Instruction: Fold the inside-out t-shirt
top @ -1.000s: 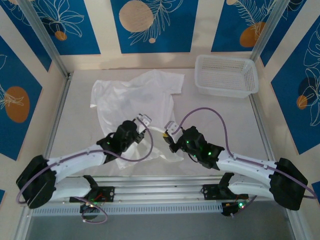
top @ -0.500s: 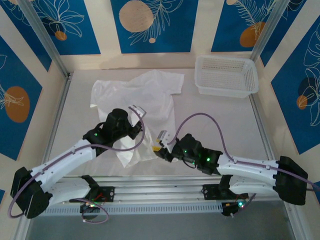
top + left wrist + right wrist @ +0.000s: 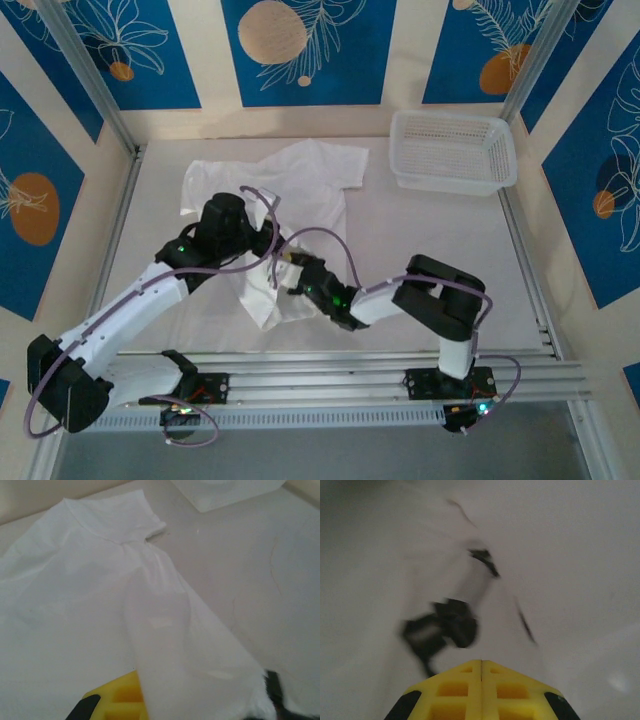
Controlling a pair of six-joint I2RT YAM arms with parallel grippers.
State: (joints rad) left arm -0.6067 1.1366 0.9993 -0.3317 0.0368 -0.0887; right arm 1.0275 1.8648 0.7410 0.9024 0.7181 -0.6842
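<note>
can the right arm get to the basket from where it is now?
Probably yes. The right gripper is shut over the t-shirt; only the shirt's right side and bare table lie between it and the basket at far right, and the left gripper sits on its other side. The folded arm would have to swing right.

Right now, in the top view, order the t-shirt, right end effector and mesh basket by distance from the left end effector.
1. t-shirt, held by the left end effector.
2. right end effector, just to its right.
3. white mesh basket, far right corner.
</note>
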